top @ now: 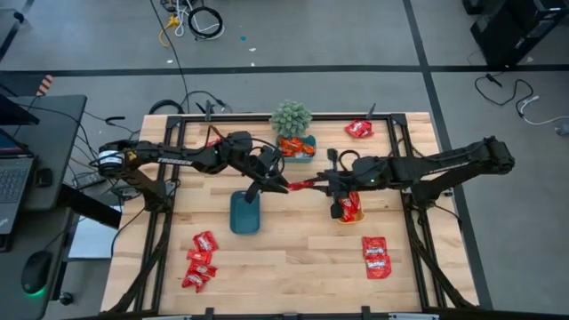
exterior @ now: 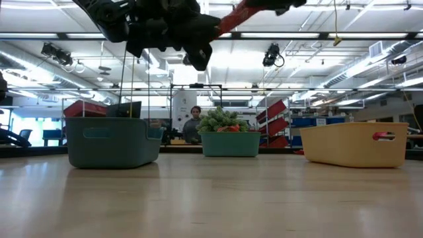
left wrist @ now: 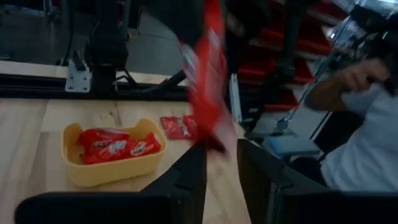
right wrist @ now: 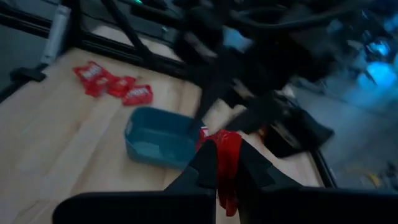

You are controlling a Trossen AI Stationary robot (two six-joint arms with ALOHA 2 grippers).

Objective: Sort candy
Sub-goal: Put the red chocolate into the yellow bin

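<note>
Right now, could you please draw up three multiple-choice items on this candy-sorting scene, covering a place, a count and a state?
1. Where is the red candy packet that the arms are handling?
A. Inside the teal tray
B. In the air between the two grippers
C. Beside the plant

2. How many trays stand on the table?
A. Two
B. Three
C. Five

3. How is the right gripper?
A. Shut on the candy packet
B. Open and empty
C. Resting on the table

Answers:
1. B: the candy packet hangs above the table between the left gripper and the right gripper.
2. B: there are the teal tray, the yellow tray and a small tray next to the plant.
3. A: in the right wrist view its fingers pinch the red packet.
</note>
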